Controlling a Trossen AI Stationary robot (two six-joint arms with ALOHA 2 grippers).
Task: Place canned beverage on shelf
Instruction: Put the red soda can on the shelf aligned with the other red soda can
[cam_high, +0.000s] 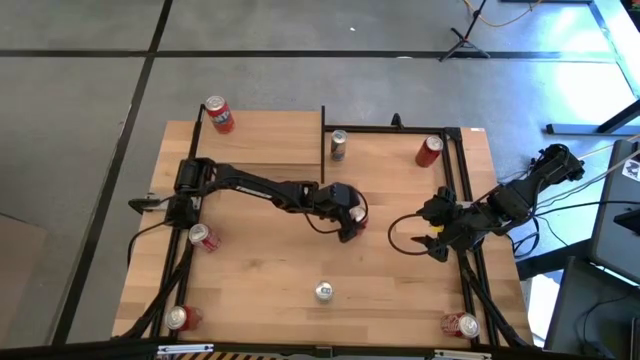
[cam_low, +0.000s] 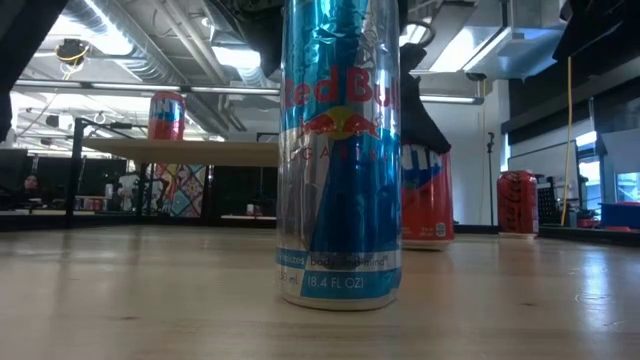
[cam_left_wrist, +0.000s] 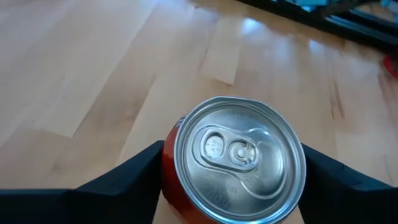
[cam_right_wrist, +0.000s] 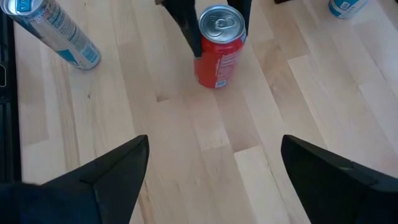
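High view: overhead, straight down, whole worktop (cam_high: 270, 290) in frame. Low view: worktop height, level, tall blue can (cam_low: 340, 150) very close. Left wrist view: steep down, red can (cam_left_wrist: 239, 158) right below lens. Right wrist view: farther off, shares same red can (cam_right_wrist: 219, 53).

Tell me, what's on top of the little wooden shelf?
One red can stands on the shelf. From above, another can sits by its edge; on or beside it, I can't tell.

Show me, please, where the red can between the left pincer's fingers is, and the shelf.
red can (cam_left_wrist: 239, 158), left wrist view, on its silver lid beside the pull tab.
left pincer (cam_high: 352, 222), high view, midway between its fingertips.
shelf (cam_high: 265, 135), high view, on its bare wood board.
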